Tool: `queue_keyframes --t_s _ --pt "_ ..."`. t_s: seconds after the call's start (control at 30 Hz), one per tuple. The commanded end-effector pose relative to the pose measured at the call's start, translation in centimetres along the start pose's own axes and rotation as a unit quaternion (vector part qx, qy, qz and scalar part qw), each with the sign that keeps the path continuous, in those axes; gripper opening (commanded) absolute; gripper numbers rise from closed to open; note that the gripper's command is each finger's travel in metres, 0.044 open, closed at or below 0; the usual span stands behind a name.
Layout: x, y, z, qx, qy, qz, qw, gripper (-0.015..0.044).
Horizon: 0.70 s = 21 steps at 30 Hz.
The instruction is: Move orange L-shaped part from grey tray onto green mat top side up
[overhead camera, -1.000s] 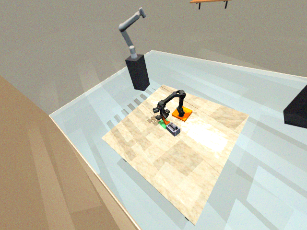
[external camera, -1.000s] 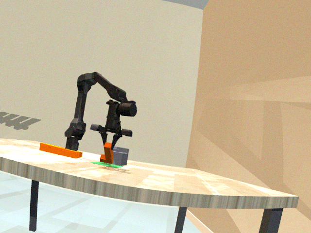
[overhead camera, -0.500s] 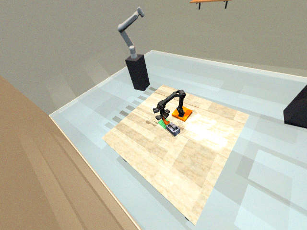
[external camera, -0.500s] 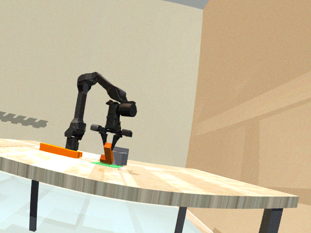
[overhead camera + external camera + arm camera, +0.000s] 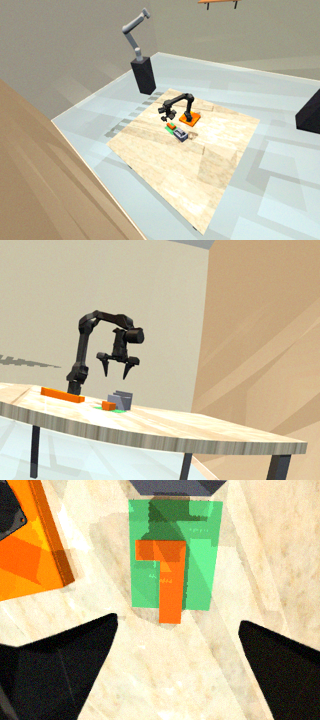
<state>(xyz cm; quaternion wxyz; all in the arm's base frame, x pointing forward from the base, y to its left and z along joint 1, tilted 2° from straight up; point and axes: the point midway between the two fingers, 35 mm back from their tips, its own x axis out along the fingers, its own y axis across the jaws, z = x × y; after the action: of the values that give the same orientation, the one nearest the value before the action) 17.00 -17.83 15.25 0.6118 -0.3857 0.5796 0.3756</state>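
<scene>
Tool (image 5: 115,375) spread wide, gripping nothing, hanging mid-frame above the surface (image 5: 165,428). Below it, orange L-shaped part (image 5: 168,575) flat on green mat (image 5: 200,565), long end poking past the mat's lower edge. Grey tray (image 5: 121,400) just beside mat, top of wrist view.

Bright, angular shadows; slightly blurry, possibly low-resolution.

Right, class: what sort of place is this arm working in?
Probably a robot test room or lab: a black arm bolted to a wooden table, a second grey arm on a dark pedestal, and bare walls around.
</scene>
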Motion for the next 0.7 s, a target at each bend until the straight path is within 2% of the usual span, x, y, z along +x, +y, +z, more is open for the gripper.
queue_keyframes --t_s 0.0,0.67 --pt "-1.83 0.35 0.13 -0.002 0.000 0.000 1.000 0.0400" --pt "-1.28 0.11 0.05 0.000 0.002 -0.004 1.000 0.0400"
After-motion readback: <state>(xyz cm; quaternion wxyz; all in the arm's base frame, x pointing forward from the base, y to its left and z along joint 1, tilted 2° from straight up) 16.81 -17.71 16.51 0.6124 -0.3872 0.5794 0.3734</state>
